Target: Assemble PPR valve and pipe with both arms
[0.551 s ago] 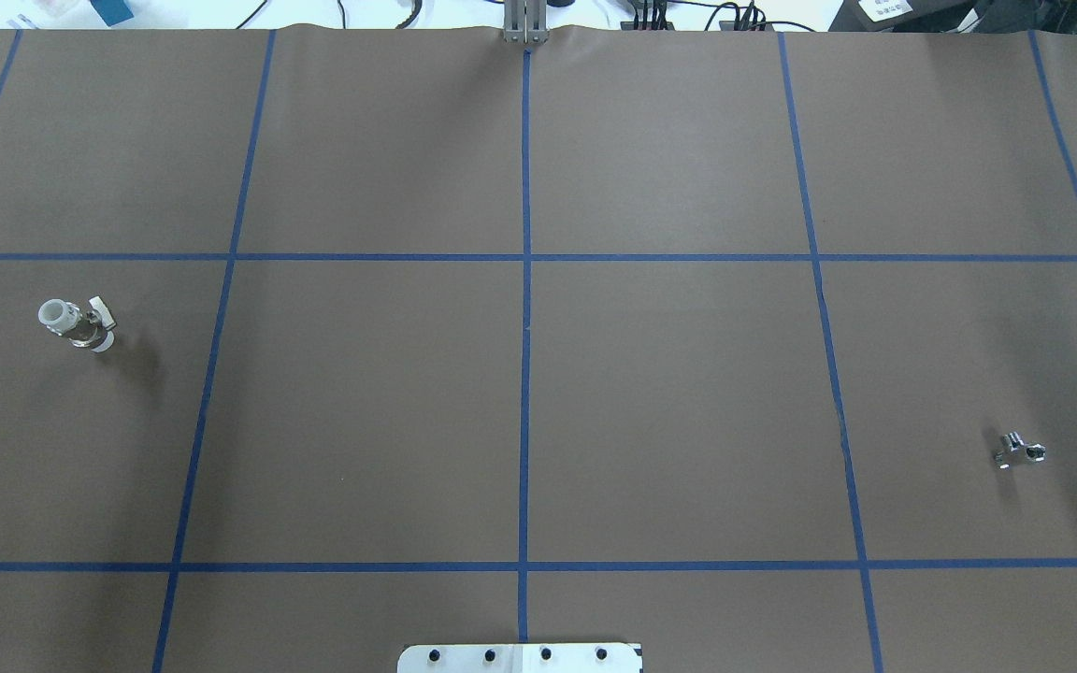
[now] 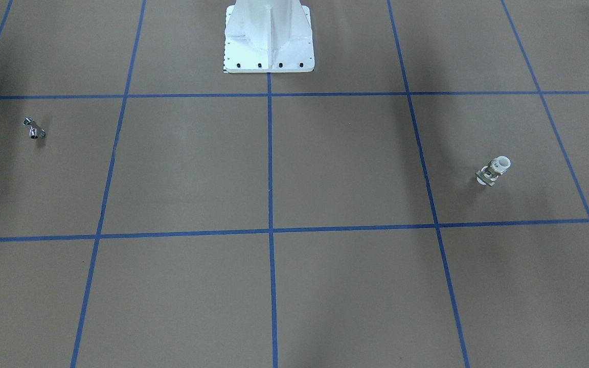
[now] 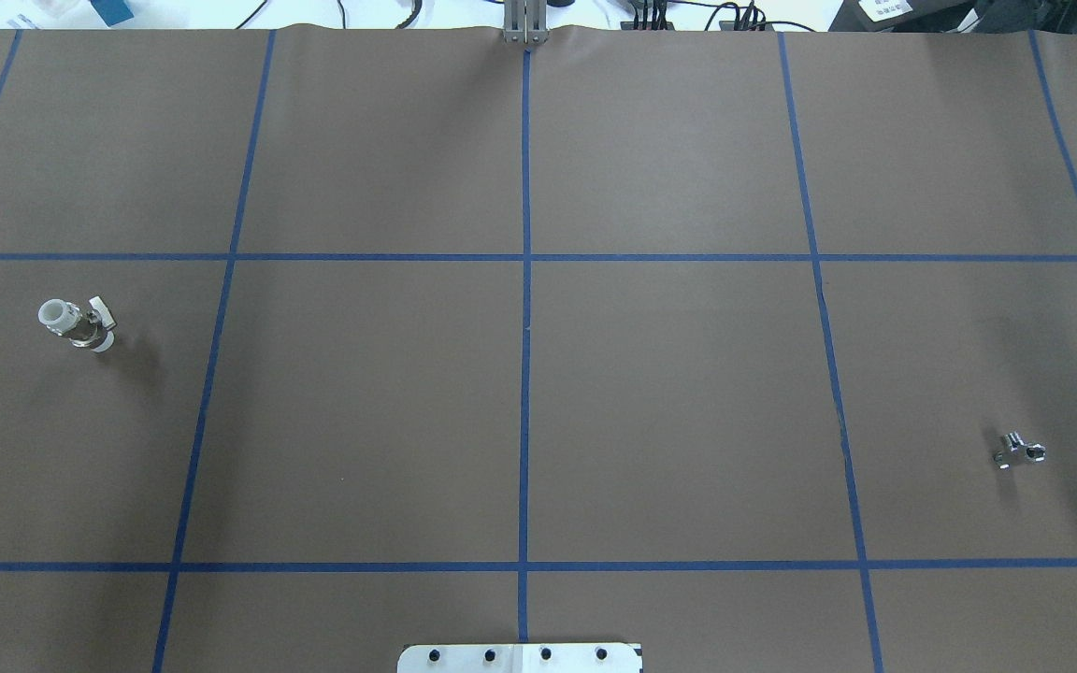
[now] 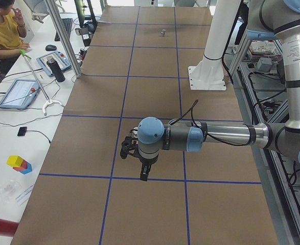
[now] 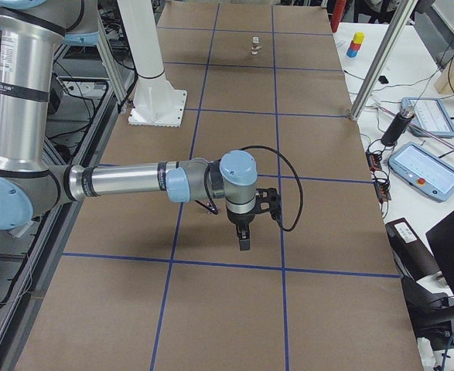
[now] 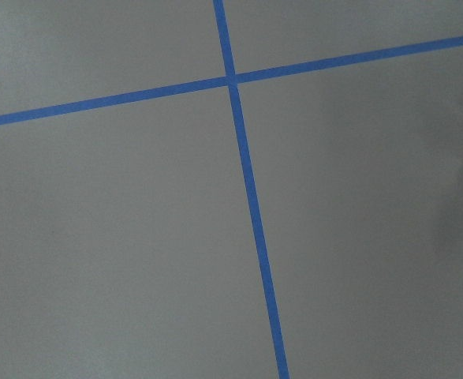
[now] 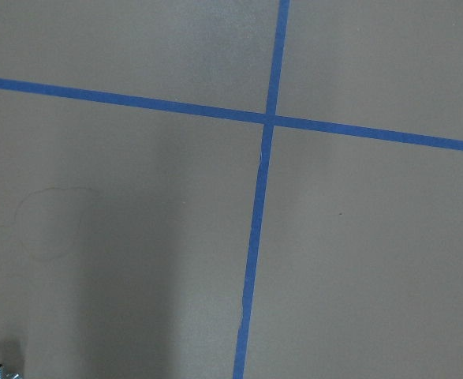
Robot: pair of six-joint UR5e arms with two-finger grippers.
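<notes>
Here, one valve (image 3: pixel 78 324) and one pipe (image 3: pixel 1020 451) sit on the brown desk (image 3: pixel 669 393), well apart: the valve far on the robot's left, the pipe far on its right. The valve is a white plastic cylinder with a ring-shaped open end, a metallic middle band and a pale lever tab at its side. The pipe is smaller, shiny chrome and bent. There are two grippers, the left gripper (image 4: pixel 144 176) and the right gripper (image 5: pixel 244 243). Both hang above the desk and point down. They show only in the side views, so I cannot tell how far either is open.
</notes>
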